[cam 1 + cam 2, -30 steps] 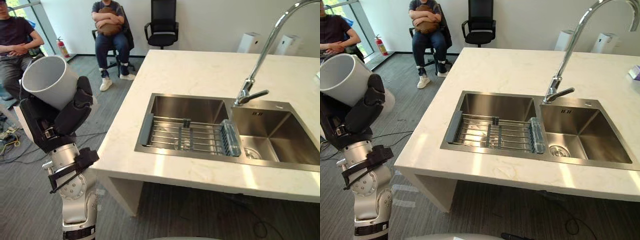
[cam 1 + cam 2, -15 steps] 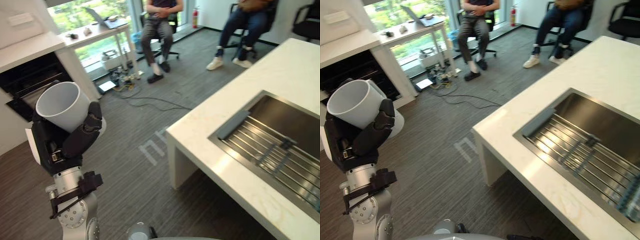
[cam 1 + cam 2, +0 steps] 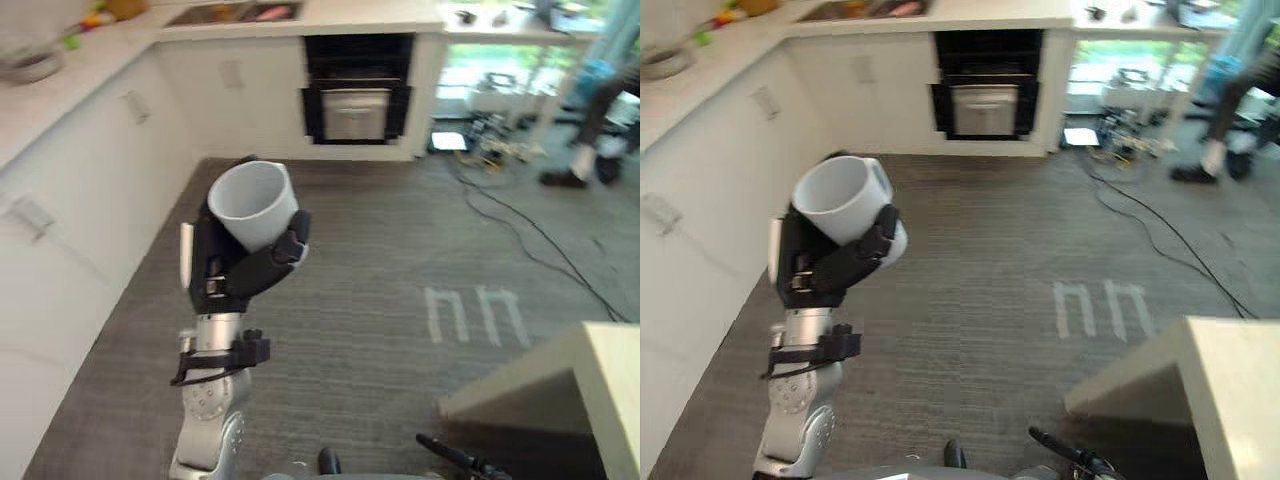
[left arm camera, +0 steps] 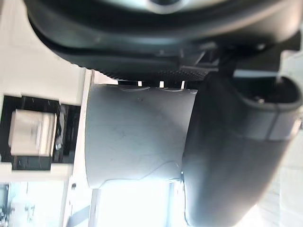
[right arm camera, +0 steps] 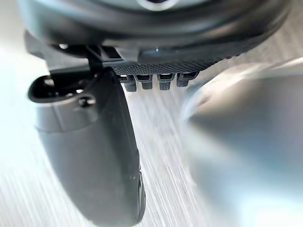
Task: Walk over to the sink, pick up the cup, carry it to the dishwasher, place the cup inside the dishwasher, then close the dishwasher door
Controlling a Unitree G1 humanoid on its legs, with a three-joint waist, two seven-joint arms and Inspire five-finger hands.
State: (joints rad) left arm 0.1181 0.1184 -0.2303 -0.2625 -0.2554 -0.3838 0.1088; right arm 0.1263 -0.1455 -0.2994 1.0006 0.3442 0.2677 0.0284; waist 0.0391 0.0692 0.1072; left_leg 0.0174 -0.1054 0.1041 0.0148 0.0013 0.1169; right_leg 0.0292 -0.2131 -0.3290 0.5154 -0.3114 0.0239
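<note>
Above the grey carpet floor (image 3: 400,240), toward 10 o'clock in my head view, my left hand (image 3: 232,278) is raised, fingers and thumb curled round the white cup (image 3: 252,203), mouth up. White cabinets (image 3: 90,170) run along 10 o'clock, and a black built-in appliance (image 3: 357,95) stands at 12. A worktop (image 3: 600,390) corner shows at 4 o'clock. My right hand (image 5: 90,156) is open.

White cup (image 3: 250,202) in black robot hand (image 3: 238,278); grey striped carpet (image 3: 400,250); white cabinets (image 3: 85,190).
</note>
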